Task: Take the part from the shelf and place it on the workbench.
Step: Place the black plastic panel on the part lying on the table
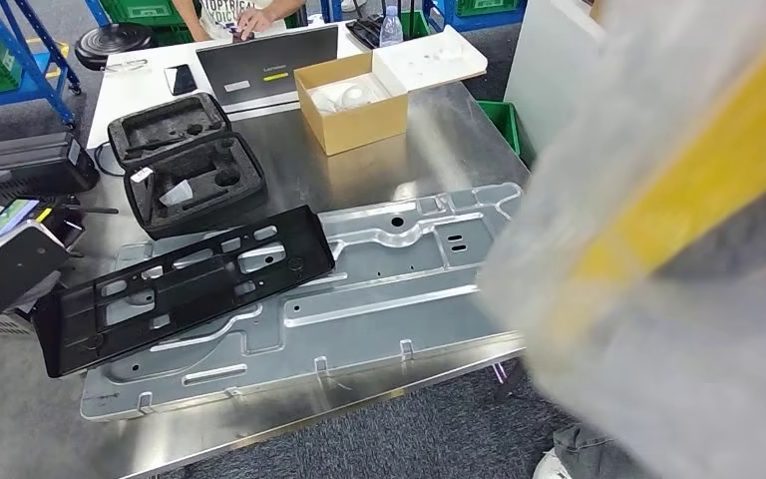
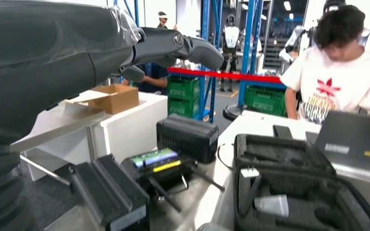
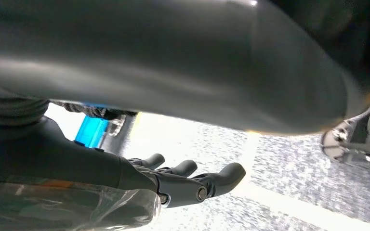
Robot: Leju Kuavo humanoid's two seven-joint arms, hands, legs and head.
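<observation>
The part (image 1: 658, 230) is looming right up against the head camera on the right side, a blurred bulk wrapped in cloudy clear plastic with a broad yellow band running through it, hanging above the right edge of the workbench (image 1: 439, 140). On the steel top a black plastic frame (image 1: 180, 284) is lying across a silver stamped panel (image 1: 389, 289), with an open foam-lined case (image 1: 190, 175) and a cardboard box (image 1: 354, 105) behind.

The right wrist view is adding the right hand (image 3: 173, 183): dark fingers reaching out straight, crinkled clear film (image 3: 67, 207) bunching just beside the palm. Whether it is gripping the part, I cannot tell.

The left wrist view is bringing in the left hand (image 2: 164, 45), fingers stretching apart with nothing in them, and a person (image 2: 342, 82) bending over the far side of the bench.
</observation>
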